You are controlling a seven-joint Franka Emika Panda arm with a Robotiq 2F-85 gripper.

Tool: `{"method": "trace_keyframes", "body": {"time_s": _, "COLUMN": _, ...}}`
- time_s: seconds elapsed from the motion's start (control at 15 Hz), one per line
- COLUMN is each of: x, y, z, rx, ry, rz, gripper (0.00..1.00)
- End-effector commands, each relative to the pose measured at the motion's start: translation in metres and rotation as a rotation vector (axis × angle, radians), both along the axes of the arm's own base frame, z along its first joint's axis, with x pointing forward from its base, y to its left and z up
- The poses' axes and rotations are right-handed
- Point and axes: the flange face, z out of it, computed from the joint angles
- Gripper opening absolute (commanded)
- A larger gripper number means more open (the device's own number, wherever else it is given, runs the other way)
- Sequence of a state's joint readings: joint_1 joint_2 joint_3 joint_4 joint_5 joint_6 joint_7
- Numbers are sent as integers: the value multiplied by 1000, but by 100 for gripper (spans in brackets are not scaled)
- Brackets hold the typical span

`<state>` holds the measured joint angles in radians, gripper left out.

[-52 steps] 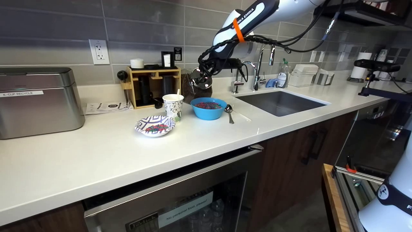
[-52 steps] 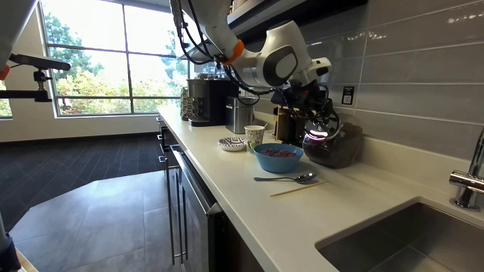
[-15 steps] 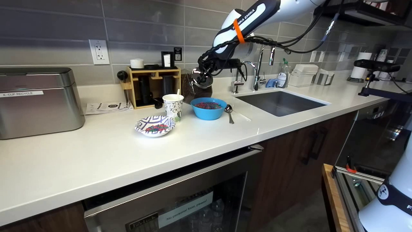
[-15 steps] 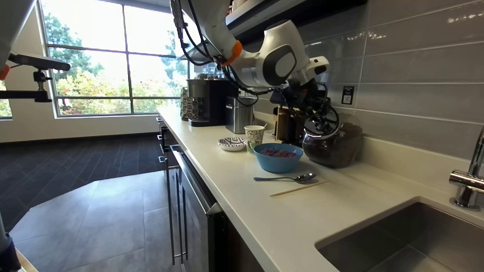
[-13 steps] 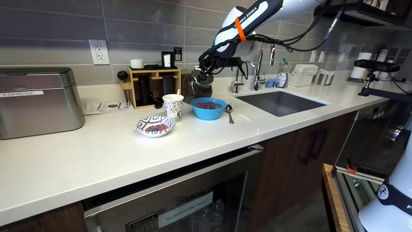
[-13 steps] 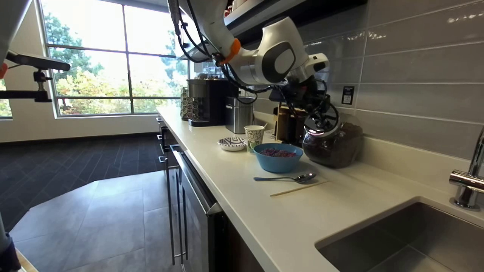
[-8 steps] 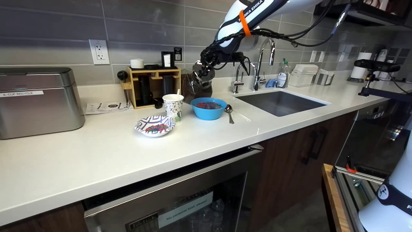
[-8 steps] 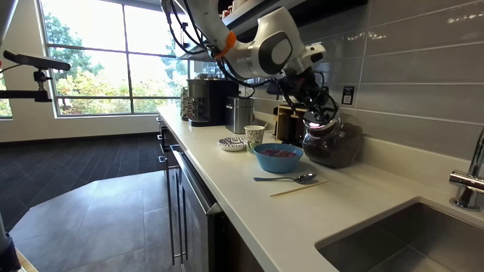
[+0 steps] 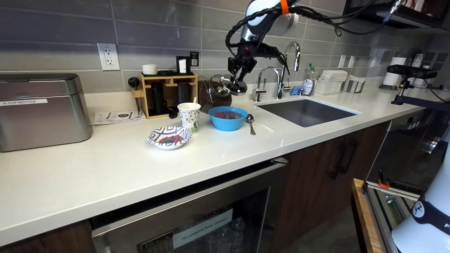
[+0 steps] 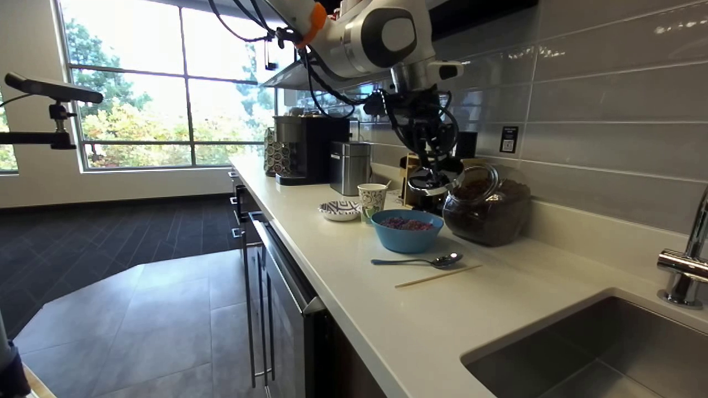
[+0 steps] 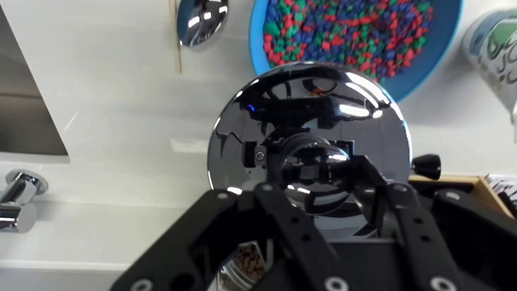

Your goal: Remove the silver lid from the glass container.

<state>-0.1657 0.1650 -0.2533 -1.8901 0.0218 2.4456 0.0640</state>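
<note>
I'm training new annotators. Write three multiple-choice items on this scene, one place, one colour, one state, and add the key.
1. Where is the spoon?
A) Inside the sink
B) Inside the paper cup
C) Beside the blue bowl

2. What colour is the band around the arm?
A) Orange
B) Green
C) White

3. Is the silver lid on the glass jar?
A) Yes, closed flat
B) No, held off it
C) Yes, upside down

1 C: both exterior views show it there.
2 A: orange in both exterior views.
3 B: the wrist view shows the hand holding it; the jar looks uncovered in an exterior view.
</note>
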Motion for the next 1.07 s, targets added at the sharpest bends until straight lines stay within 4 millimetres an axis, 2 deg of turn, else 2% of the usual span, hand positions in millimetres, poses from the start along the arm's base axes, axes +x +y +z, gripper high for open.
{"method": "trace_keyframes", "body": {"time_s": 0.0, "x": -17, "y": 14, "z": 13, "rx": 101, "ry": 137, "rz": 7, "gripper": 21}}
{"method": "trace_keyframes", "body": {"time_s": 0.2, "x": -14, "y": 16, "z": 10, "rx": 150, "ry": 198, "rz": -1, "gripper": 21}}
{"method": "trace_keyframes", "body": {"time_s": 1.0, "x": 32, "y": 13, "z": -36, "rx": 255, "ry": 242, "rz": -52, "gripper": 21}}
